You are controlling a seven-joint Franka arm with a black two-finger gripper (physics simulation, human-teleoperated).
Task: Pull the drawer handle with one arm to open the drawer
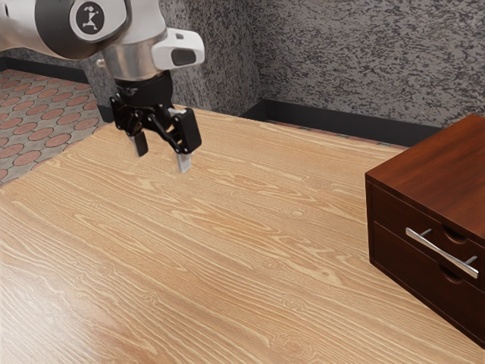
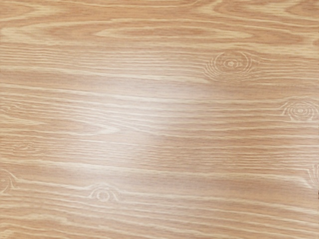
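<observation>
Nothing was pulled yet: the pincer [image 1: 162,158] hung open and empty over the wooden table [image 1: 227,258], well apart from the shut drawer [image 1: 402,212] and its bar handle [image 1: 442,252].

Side-on exterior; wrist close above table [image 1: 227,250]

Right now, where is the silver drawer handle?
In the exterior view, the silver handle is at the far right, on the front of the dark cabinet, well away from the gripper at the upper left.
</observation>
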